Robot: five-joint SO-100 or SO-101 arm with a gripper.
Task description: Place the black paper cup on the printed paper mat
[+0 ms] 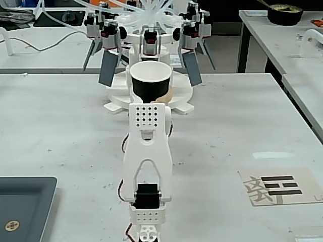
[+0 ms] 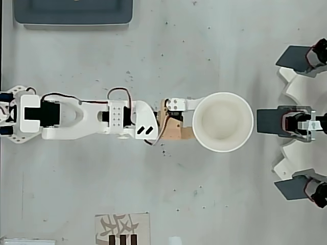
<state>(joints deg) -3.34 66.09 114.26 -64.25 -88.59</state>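
With the white two-finger hand (image 2: 196, 122) clamped on the tapered black paper cup (image 1: 150, 89), the carry step is judged begun; next comes a swing to the beige printed paper mat (image 1: 280, 186) and setting it down.

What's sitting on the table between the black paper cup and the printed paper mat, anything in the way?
Nothing visible. The black paper cup is at the claw, and the bare table runs clear from it to the printed paper mat. The dark tray lies on the opposite side.
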